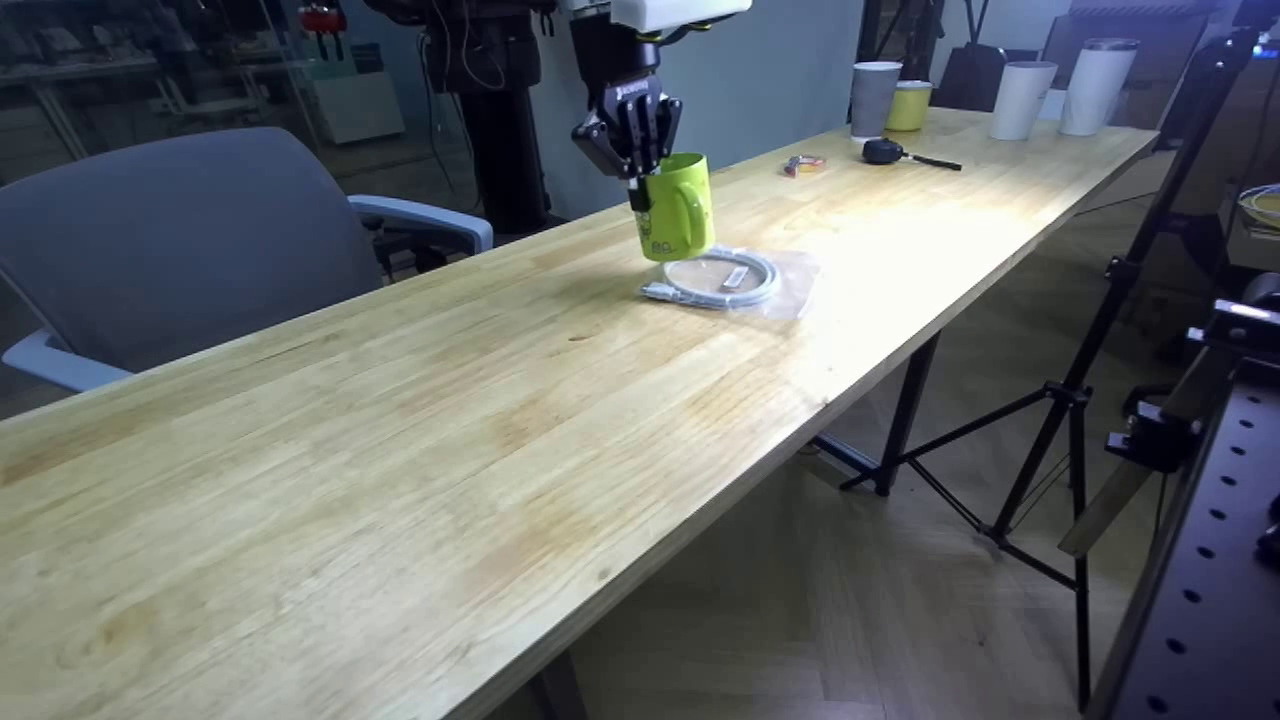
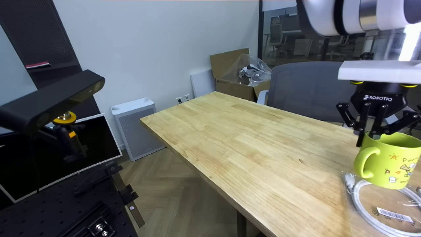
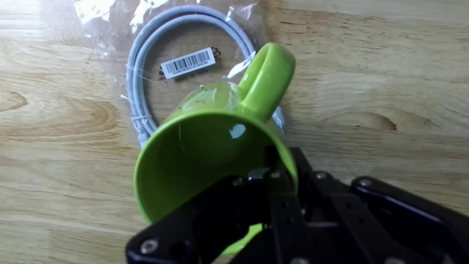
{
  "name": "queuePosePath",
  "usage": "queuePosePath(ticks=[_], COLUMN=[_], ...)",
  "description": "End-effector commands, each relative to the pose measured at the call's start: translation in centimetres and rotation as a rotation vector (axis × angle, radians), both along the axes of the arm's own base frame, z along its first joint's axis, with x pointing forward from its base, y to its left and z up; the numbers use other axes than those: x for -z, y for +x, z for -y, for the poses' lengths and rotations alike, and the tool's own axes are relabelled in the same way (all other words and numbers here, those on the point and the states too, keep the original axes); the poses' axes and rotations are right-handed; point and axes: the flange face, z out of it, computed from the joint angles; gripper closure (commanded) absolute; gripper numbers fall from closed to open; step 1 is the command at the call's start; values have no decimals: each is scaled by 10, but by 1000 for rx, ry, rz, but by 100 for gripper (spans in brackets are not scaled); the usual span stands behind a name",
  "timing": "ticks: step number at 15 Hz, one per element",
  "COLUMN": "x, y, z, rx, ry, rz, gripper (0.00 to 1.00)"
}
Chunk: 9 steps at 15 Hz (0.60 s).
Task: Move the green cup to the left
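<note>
Item: green cup [image 1: 677, 208], held near upright over part of the bagged cable [image 3: 136, 75] on the tabletop [image 1: 430, 440]; no contact between base and bag is seen. Jaws: narrowed onto the cup wall, one inside, one outside. Taking the rim in the wrist view as the dial, the pinch sits at about three o'clock and the handle [image 3: 274, 82] at one.

Handling, as judged: the gloss suggests glazed ceramic, so stiff, of moderate weight, slippery, and liable to chip at the rim. The wall pinch is serviceable but off-centre; brisk travel could set the cup swinging. The wall clear of the handle is the proper hold; no change advised.

Edges and room: with the cup as dial centre in an exterior view, the tabletop's front edge passes at five o'clock, and the back edge runs behind from nine to two, with an office chair [image 1: 180, 240] beyond at nine. A dark strapped item [image 1: 882, 151] and a grey tumbler [image 1: 874, 100] are well apart from the cup, towards two. The broadest room lies towards eight. Whose left is meant is not settled; if left as both exterior views show it, that is the course. Set-down should fall beyond the cable, where the base would not rock on the coil.
</note>
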Motion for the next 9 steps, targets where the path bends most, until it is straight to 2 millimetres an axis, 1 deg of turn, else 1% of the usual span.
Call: queuePosePath(ticks=[1, 4, 9], x=[-13, -9, -1], y=[2, 5, 1], z=[-26, -48, -81], rx=[-10, -39, -96], ry=[-4, -5, -11], rz=[32, 45, 55], gripper=[98, 98, 98])
